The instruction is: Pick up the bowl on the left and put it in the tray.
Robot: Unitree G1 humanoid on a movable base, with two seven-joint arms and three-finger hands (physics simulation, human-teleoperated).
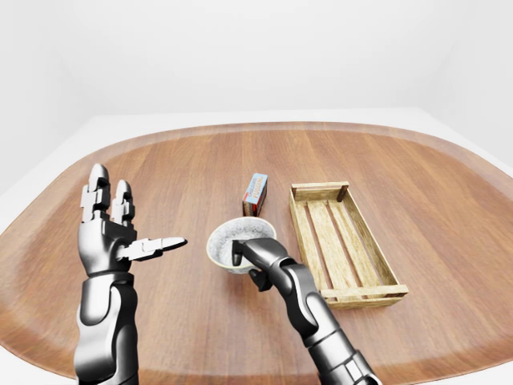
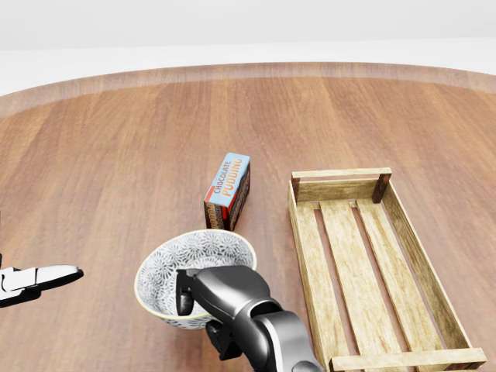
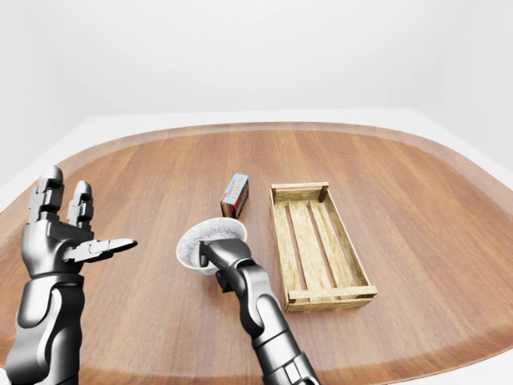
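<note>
A grey-and-white patterned bowl with a cream rim hangs tilted above the wooden table, left of the slatted wooden tray. My right hand is shut on the bowl's near rim, with the fingers inside and the thumb underneath. In the left-eye view my left hand is raised at the left with its fingers spread open and holds nothing. It stays well apart from the bowl. The tray has nothing in it.
A chocolate pudding box stands on its long edge just above the bowl and left of the tray's top corner. The round wooden table stretches wide on all sides, and its curved edge runs along the top of the head view.
</note>
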